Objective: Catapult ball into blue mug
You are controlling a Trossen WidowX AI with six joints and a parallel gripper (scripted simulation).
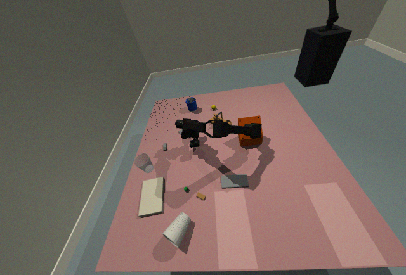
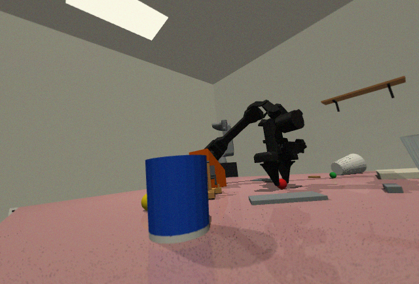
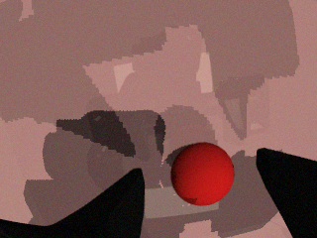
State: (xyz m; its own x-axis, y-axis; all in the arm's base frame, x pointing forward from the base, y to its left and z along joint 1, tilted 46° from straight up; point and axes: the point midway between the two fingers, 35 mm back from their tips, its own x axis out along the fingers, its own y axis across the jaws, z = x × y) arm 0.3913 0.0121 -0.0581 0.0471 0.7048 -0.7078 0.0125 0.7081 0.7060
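My gripper (image 1: 194,149) (image 2: 283,180) (image 3: 201,167) is open and points down, low over the table. The red ball (image 2: 281,184) (image 3: 202,174) lies on the table between the fingertips, with a gap on both sides in the wrist view. It is hidden in the top view. The tan catapult (image 1: 214,118) (image 2: 211,194) stands near the orange block, partly hidden by the arm in the top view and by the mug in the exterior view. The blue mug (image 1: 191,104) (image 2: 177,196) stands upright at the far end of the table.
A yellow ball (image 1: 213,106) (image 2: 144,202) lies near the mug. The orange block (image 1: 249,140) is under the arm's base. A grey plate (image 2: 287,198) lies between mug and gripper. Also there: green ball (image 1: 186,188), grey block (image 1: 165,146), clear cup (image 1: 143,162), cream slab (image 1: 151,196), tipped white cup (image 1: 178,229).
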